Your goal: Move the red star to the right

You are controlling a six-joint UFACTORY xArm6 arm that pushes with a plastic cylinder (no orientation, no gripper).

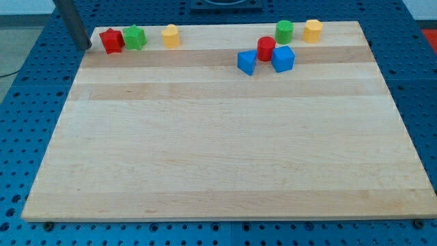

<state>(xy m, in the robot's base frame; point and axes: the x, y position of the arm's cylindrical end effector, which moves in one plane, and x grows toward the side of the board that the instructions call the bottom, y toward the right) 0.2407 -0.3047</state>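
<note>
The red star (110,40) lies near the top left corner of the wooden board (225,150). A green star (134,37) touches its right side. A yellow block (171,35) sits a little further right. My tip (87,47) is at the end of the dark rod, just left of the red star, with a small gap between them.
At the view's top right are a green cylinder (284,31), a yellow block (313,31), a red cylinder (265,48), a blue block (247,62) and a blue cube (283,59). A blue pegboard (20,102) surrounds the board.
</note>
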